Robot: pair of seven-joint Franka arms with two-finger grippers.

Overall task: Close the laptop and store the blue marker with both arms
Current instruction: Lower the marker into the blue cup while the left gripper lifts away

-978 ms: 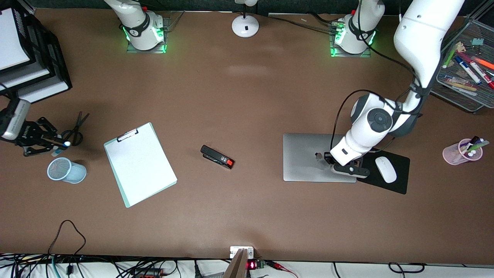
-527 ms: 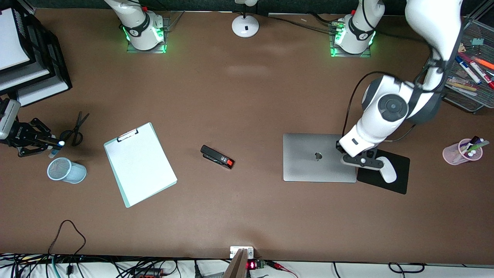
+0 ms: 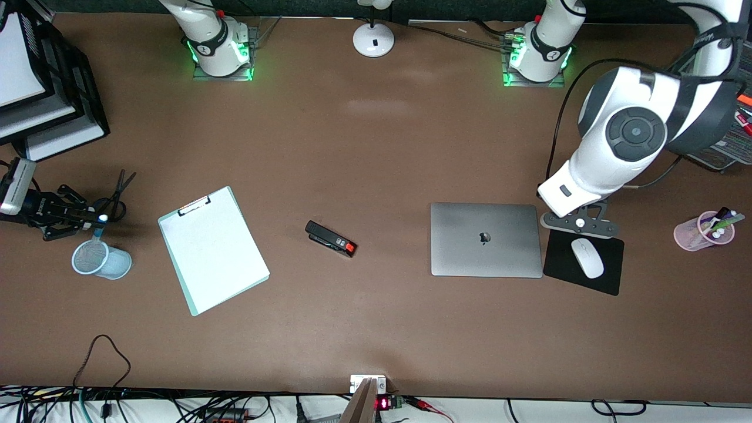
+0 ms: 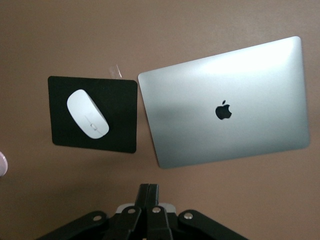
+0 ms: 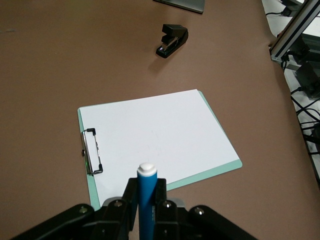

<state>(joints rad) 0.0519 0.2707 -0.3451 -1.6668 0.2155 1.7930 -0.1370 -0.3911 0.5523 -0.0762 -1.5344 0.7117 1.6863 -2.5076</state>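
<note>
While laptop [image 3: 486, 239] lies shut | left tool [image 4: 148, 192] together, seemingly empty | right tool [image 5: 145, 196] clamps blue marker [image 5: 146, 200].

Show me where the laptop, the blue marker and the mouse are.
laptop [image 3: 486, 239]: front view, middle of the closed lid.
blue marker [image 5: 146, 197]: right wrist view, blue barrel below the white tip.
mouse [image 3: 587, 258]: front view, middle of its top.
</note>
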